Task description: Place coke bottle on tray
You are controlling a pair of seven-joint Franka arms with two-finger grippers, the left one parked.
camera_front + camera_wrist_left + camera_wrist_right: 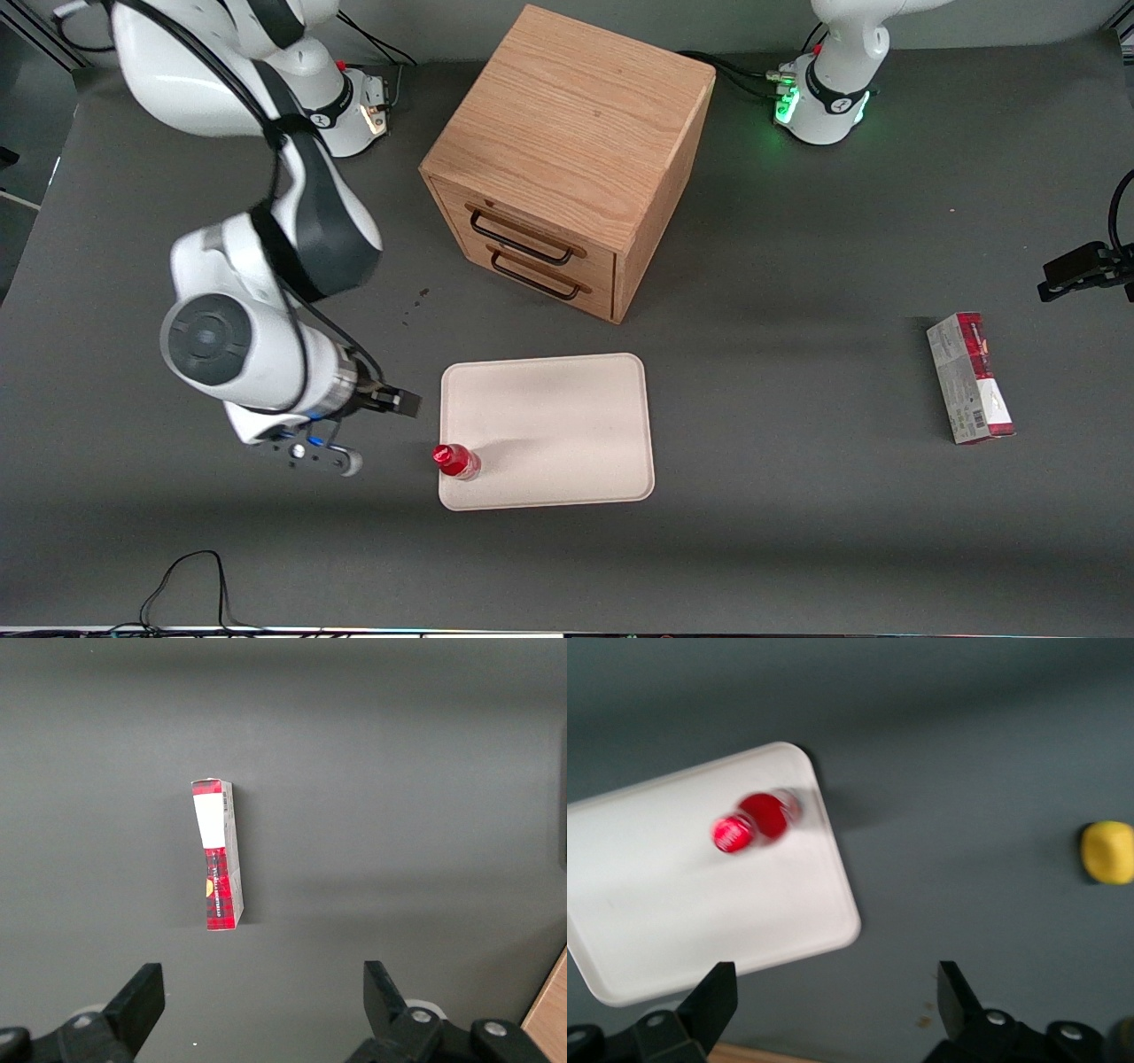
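Dark grey tabletop. Coke bottle (456, 462) stands upright on the tray (567, 416), in its corner nearest the working arm, close to the rim. Gripper (833, 1010) hangs above, beside the tray, fingers spread wide, holding nothing. Retreat should go straight up, clear of the bottle.

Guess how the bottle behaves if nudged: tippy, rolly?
Probably tippy: the bottle stands upright, slim, by the tray corner. Once down, its round body would likely roll; the low rim may not stop it. The gripper sits open beside the tray, clear of it.
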